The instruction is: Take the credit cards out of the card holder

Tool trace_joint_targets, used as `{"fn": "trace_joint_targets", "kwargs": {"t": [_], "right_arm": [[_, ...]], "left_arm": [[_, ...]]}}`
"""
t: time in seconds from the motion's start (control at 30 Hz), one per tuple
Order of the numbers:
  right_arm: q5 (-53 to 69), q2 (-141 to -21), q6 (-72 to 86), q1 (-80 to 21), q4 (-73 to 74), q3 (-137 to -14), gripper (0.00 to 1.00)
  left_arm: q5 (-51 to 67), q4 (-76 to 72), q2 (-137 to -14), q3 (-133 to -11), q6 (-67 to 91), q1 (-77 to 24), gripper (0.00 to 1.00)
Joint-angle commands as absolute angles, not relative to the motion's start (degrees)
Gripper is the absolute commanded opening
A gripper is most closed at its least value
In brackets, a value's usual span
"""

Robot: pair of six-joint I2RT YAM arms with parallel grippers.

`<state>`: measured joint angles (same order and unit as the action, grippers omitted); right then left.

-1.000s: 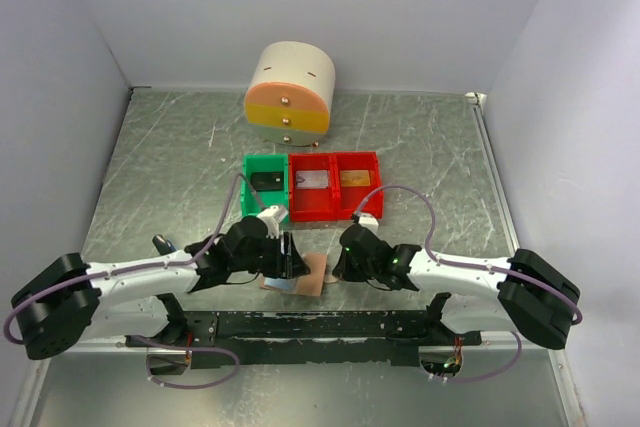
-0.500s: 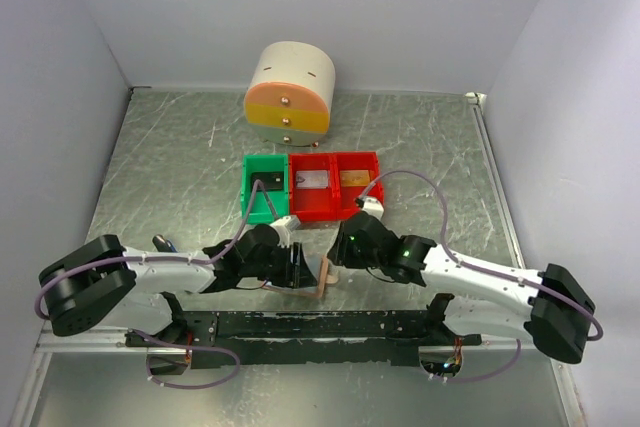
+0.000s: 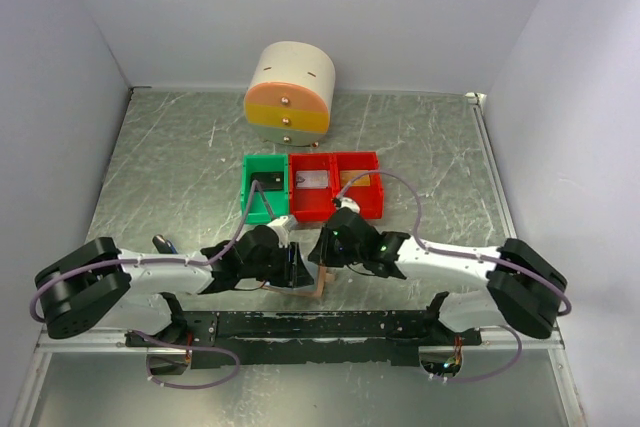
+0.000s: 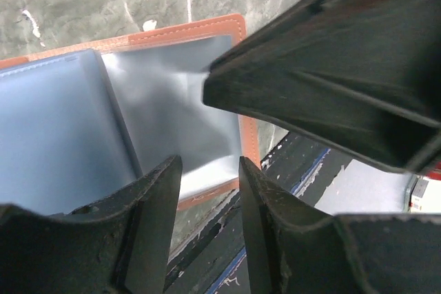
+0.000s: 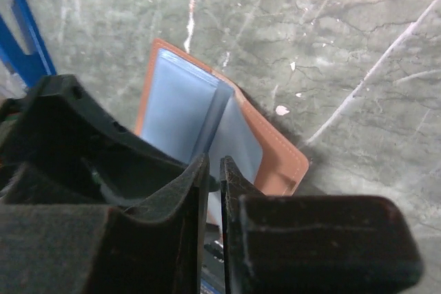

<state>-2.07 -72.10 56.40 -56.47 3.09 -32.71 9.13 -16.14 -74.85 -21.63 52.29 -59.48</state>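
Your right gripper (image 5: 214,170), almost closed, is at a pocket of the card holder (image 5: 279,160); whether it pinches a credit card you cannot tell. Next, pull straight out.

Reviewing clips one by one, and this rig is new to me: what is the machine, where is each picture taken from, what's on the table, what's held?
Two robot arms at the table's near edge. The overhead picture looks down from behind them; the other two come from cameras on each wrist. On the table: a round drawer unit, a green bin, two red bins, a card holder. The right gripper is almost closed at a pale leaf of it, card or pocket unclear; the left gripper, jaws apart, sits at its edge.
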Motion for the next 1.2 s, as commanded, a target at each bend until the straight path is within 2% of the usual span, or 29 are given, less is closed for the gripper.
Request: {"fn": "trace_joint_targets", "kwargs": {"t": [0.0, 0.1, 0.23, 0.3, 0.37, 0.73, 0.93, 1.17], "right_arm": [[-1.0, -77.4, 57.1, -56.2, -0.8, -32.2, 0.11], [-3.2, -78.9, 57.3, -56.2, 0.3, -30.7, 0.10], [-1.8, -79.8, 55.2, -56.2, -1.3, -28.1, 0.13], [-1.1, -80.4, 54.4, -56.2, -1.3, -28.0, 0.14], [-0.8, -80.9, 53.8, -56.2, -1.0, -28.1, 0.14], [-1.6, -81.6, 52.4, -56.2, 1.3, -29.3, 0.15], [-1.7, -81.3, 52.6, -56.2, 1.3, -29.0, 0.15], [-1.8, -81.1, 52.2, -56.2, 1.8, -29.2, 0.15]], "left_arm": [[4.6, -13.1, -72.5, -21.0, 52.6, -60.2, 0.50], [0.7, -7.9, -68.1, -21.3, 52.9, -60.6, 0.53], [-9.1, 4.9, -62.0, -23.8, 51.9, -60.6, 0.71], [-12.9, 9.8, -60.7, -25.0, 51.4, -60.5, 0.77], [-14.1, 12.5, -60.6, -26.0, 51.1, -60.4, 0.79], [-12.6, 12.3, -63.5, -26.9, 51.7, -60.4, 0.76], [-10.8, 12.2, -64.5, -28.6, 51.2, -60.5, 0.70], [-14.1, 17.8, -62.3, -31.0, 52.6, -60.7, 0.75]]}}
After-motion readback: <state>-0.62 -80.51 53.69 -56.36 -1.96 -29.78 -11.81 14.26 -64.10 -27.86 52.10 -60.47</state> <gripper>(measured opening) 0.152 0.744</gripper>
